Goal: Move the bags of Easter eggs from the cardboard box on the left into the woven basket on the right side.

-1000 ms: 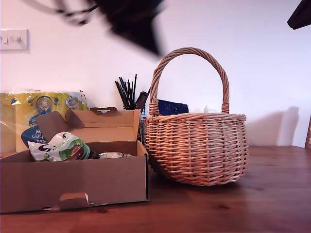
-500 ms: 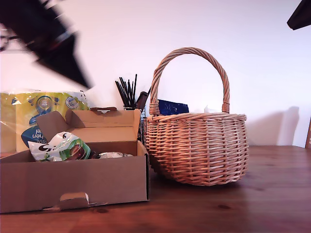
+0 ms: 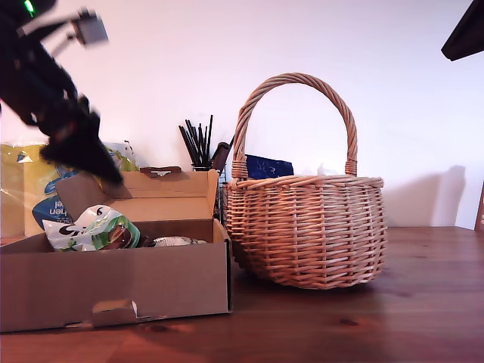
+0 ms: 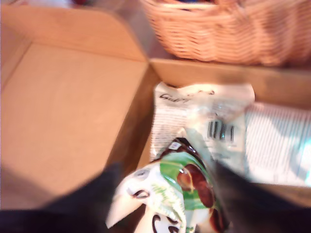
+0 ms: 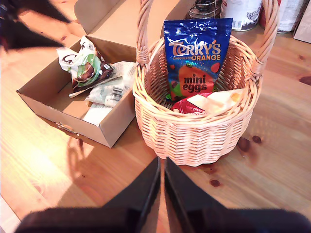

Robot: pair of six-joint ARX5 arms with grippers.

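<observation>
The cardboard box (image 3: 113,287) (image 5: 48,104) lies open at the exterior view's left. A white-and-green bag (image 3: 94,229) (image 5: 87,68) (image 4: 180,179) leans in it on top of another white bag (image 5: 114,87) (image 4: 209,121). My first gripper (image 3: 91,162) (image 4: 167,179) hovers open just above the box, its blurred fingers either side of the white-and-green bag. The woven basket (image 3: 306,227) (image 5: 194,136) (image 4: 233,29) stands beside the box and holds the blue Terry's bag (image 5: 197,58) (image 3: 268,167) and a red-and-cream bag (image 5: 209,103). My second gripper (image 5: 160,162) is shut, high up and well back from the basket.
A yellow-and-blue kitchen-towel pack (image 3: 30,181) stands behind the box. A wire holder of black sticks (image 3: 198,144) sits between box and basket. Tins (image 5: 240,12) stand behind the basket. The second arm (image 3: 465,34) shows at the exterior view's upper right. Everything rests on a wooden table (image 3: 378,318).
My first arm swung from above the middle toward the exterior view's left and came down over the box. The bags, box and basket have not moved.
</observation>
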